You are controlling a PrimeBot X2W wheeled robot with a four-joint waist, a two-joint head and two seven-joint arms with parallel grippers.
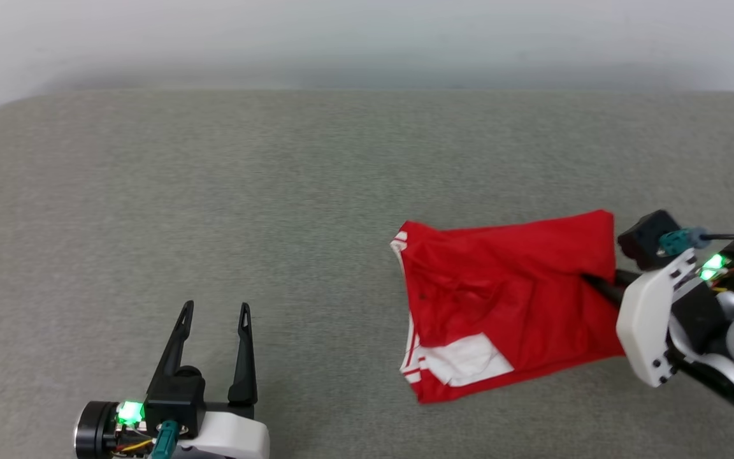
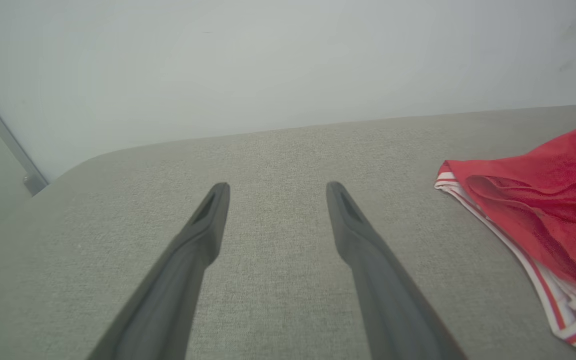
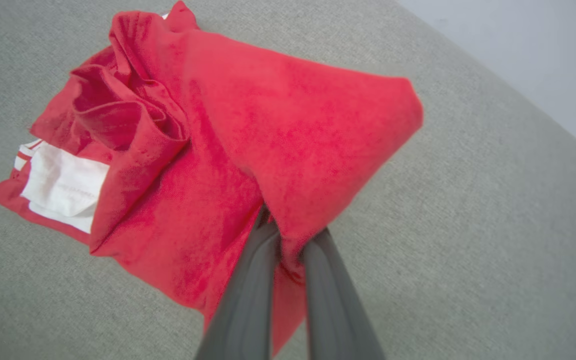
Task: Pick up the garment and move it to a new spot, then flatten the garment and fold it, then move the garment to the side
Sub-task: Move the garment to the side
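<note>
My right hand was clamped together on the right edge of the garment, which lay crumpled on the right side of the grey cushion, tented up at the grip. My left hand hovered near left, fingers apart, holding nothing.

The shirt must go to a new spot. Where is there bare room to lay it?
Bare: the wide cushion stretch between the garment and the open left gripper, and the far strip along the wall. Crowded: the right side, where the right gripper is shut on the garment.
</note>
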